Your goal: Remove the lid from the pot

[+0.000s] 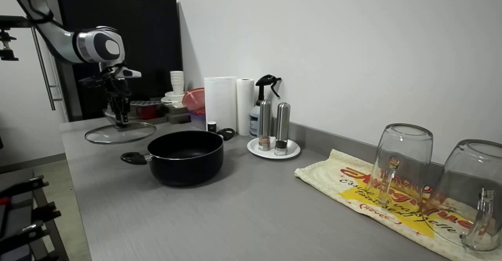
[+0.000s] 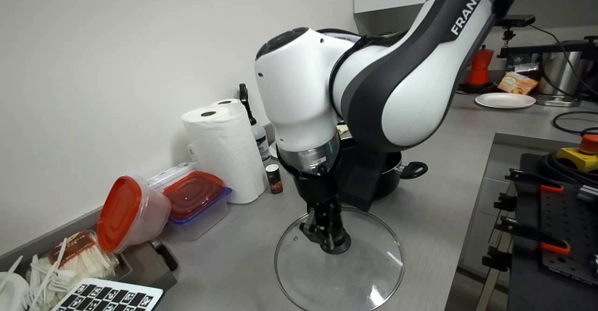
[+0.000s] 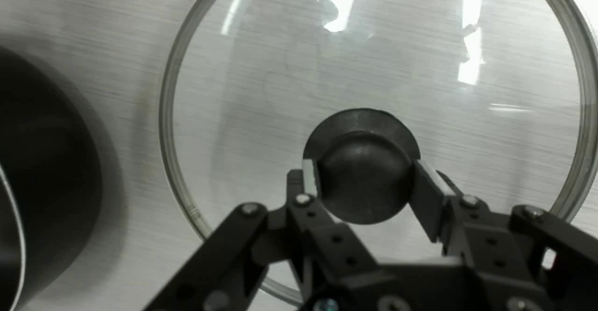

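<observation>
The clear glass lid (image 1: 104, 136) with a metal rim and black knob is beside the pot, not on it; it also shows in an exterior view (image 2: 359, 278) and in the wrist view (image 3: 252, 115). My gripper (image 3: 365, 180) has both fingers against the sides of the knob. The gripper also shows at the knob in both exterior views (image 1: 122, 120) (image 2: 332, 243). The lid is low over the grey counter; it does not touch. The black pot (image 1: 188, 169) stands uncovered on the counter. Its side shows in the wrist view (image 3: 56, 161); the arm partly hides it in an exterior view (image 2: 391, 178).
Paper towel rolls (image 1: 220, 102), a spray bottle (image 1: 255, 114) and a white plate (image 1: 270, 155) with two grinders stand along the wall. Plastic containers (image 2: 198, 208) and a cutlery box (image 2: 88, 259) are beyond the lid. Upturned glass mugs (image 1: 404, 155) stand on a cloth (image 1: 333, 171).
</observation>
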`<control>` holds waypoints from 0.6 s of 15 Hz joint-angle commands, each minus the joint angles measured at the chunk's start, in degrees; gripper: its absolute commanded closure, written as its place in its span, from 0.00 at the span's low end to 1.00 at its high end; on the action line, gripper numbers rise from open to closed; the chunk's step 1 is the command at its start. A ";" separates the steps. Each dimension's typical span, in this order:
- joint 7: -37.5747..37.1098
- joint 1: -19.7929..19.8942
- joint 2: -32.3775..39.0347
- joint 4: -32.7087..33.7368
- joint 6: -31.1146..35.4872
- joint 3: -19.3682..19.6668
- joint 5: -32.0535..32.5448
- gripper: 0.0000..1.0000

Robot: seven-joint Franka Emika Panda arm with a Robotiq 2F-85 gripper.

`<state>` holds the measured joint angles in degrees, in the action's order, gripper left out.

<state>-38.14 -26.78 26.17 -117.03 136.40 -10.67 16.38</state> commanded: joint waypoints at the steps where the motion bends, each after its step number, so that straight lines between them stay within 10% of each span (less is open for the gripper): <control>1: -3.48 -2.55 2.50 1.58 0.50 1.56 -0.14 0.75; 9: -19.40 -6.62 7.34 3.30 4.61 5.32 -0.78 0.75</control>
<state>-51.01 -30.96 32.56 -115.79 139.67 -7.76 16.17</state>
